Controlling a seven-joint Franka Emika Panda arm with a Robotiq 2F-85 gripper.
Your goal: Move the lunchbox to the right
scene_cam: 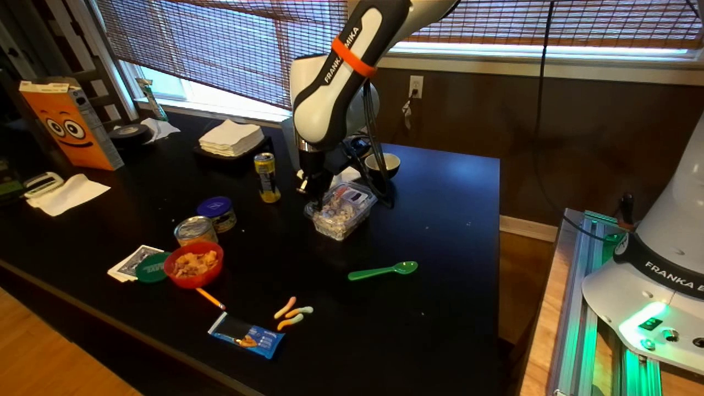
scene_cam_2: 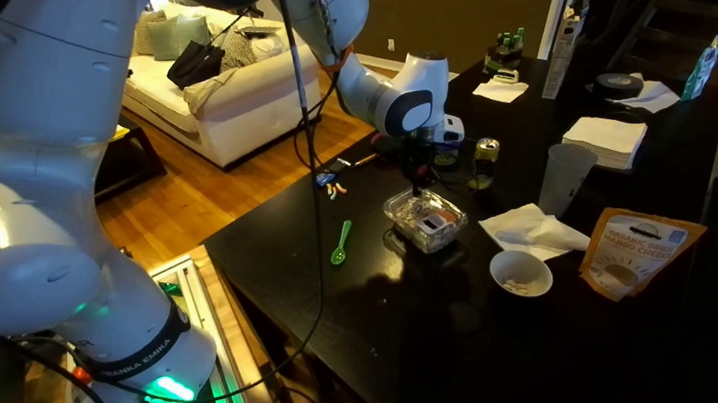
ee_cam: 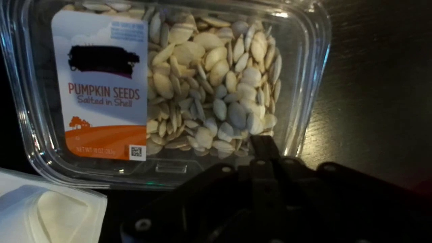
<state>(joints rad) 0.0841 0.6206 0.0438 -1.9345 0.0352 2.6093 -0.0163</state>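
The lunchbox is a transparent plastic container of pumpkin seeds with a white and orange label. It sits on the dark table in both exterior views (scene_cam: 342, 212) (scene_cam_2: 423, 222) and fills much of the wrist view (ee_cam: 209, 81). My gripper is over one corner of its lid in both exterior views (scene_cam: 318, 201) (scene_cam_2: 417, 190). In the wrist view my gripper (ee_cam: 265, 146) has its dark fingertips together, over the lid near its lower right corner. Nothing shows between the fingers. Whether the tips touch the lid is hard to tell.
A white napkin (scene_cam_2: 535, 230) and a small bowl (scene_cam_2: 521, 272) lie beside the lunchbox. A yellow can (scene_cam: 267, 177), a green spoon (scene_cam: 383, 271), a tall cup (scene_cam_2: 564, 177) and an orange pouch (scene_cam_2: 640, 251) stand or lie around. A red bowl (scene_cam: 193, 265) is farther off.
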